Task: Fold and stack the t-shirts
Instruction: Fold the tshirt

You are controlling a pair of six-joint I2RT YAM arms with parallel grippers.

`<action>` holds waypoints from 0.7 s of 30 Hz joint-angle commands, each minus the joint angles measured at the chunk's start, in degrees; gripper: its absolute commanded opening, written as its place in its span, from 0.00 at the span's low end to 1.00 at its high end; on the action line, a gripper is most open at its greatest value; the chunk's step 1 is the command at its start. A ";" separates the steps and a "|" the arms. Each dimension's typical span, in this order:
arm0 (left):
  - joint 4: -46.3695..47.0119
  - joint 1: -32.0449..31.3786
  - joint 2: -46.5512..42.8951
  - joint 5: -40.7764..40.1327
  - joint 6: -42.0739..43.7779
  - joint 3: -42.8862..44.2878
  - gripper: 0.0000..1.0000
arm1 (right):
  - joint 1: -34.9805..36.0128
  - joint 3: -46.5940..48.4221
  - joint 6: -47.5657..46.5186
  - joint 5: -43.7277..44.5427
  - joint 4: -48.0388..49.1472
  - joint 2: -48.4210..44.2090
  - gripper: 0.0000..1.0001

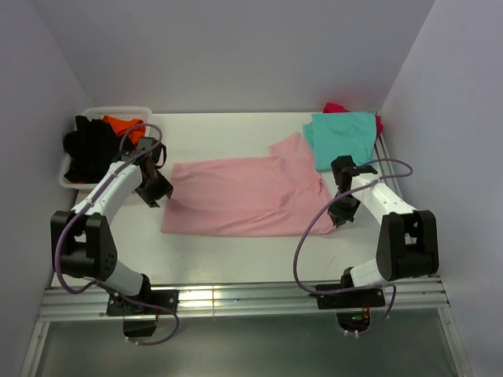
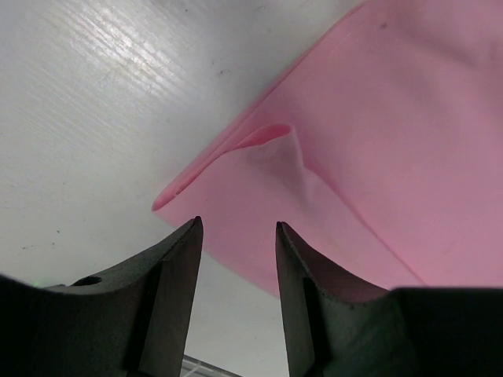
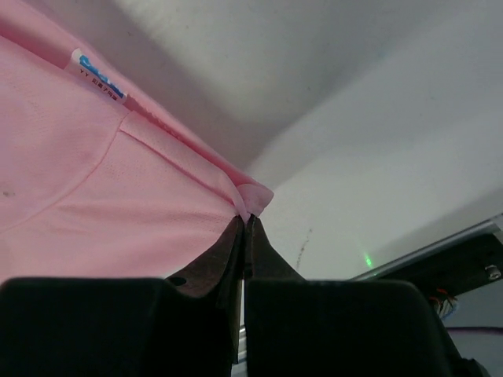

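Observation:
A light pink t-shirt lies spread across the middle of the table. My left gripper sits at its left edge. In the left wrist view that gripper is open, with a folded corner of the pink shirt just ahead of the fingertips and nothing gripped. My right gripper is at the shirt's right edge. In the right wrist view it is shut on a pinched fold of the pink shirt. A teal t-shirt lies folded at the back right on a magenta one.
A white basket at the back left holds a black t-shirt and an orange one. White walls close in the back and both sides. A metal rail runs along the near edge.

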 commanded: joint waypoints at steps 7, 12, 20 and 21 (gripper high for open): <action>0.82 0.71 3.21 0.22 2.21 6.97 0.48 | -0.62 1.27 3.26 -0.34 -9.89 -8.18 0.37; 1.88 1.94 8.57 1.36 2.92 13.10 0.48 | -0.36 13.27 3.53 0.19 -9.99 -1.52 0.67; 0.21 2.91 23.41 3.82 3.97 30.16 0.46 | 1.49 53.13 1.51 -2.89 -8.30 25.68 0.60; -0.05 3.00 24.65 4.26 4.23 31.66 0.46 | 1.57 57.48 1.33 -3.41 -8.58 28.70 0.60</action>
